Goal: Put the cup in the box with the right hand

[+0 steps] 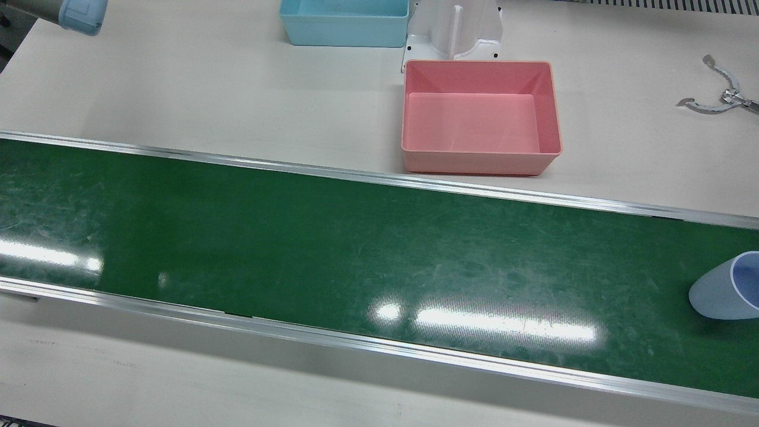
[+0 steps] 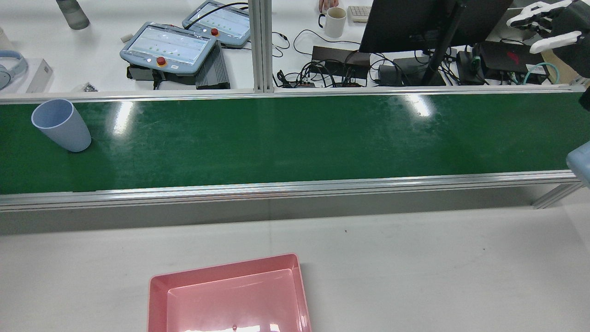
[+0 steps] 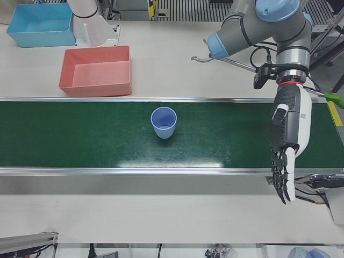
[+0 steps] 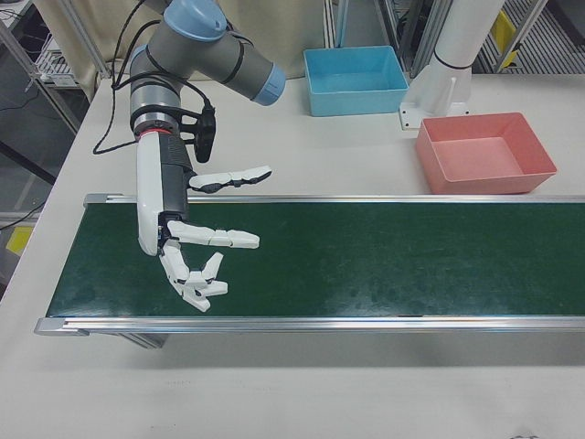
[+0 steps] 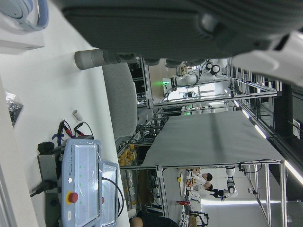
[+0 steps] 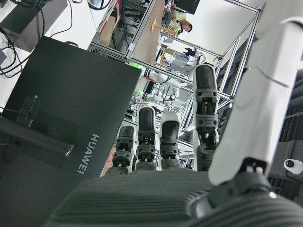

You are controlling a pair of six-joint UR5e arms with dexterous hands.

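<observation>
A pale blue cup [image 3: 163, 122] stands upright on the green conveyor belt [image 3: 80, 134], mouth up; it also shows as the cup [image 1: 726, 287] at the front view's right edge and the cup [image 2: 60, 124] at the rear view's left. The pink box [image 3: 94, 88] sits empty on the white table behind the belt, box [image 1: 474, 160]. My right hand [image 4: 196, 247] hovers open, fingers spread, over the far end of the belt, far from the cup. My left hand [image 3: 287, 156] hangs open, fingers nearly level, over the belt's other end.
A light blue box [image 4: 356, 78] stands behind the pink one beside a white arm pedestal [image 1: 453, 29]. A metal tool [image 1: 720, 98] lies on the table. Beyond the belt are teach pendants [image 2: 168, 46], a monitor, cables and a mug [image 2: 334, 20].
</observation>
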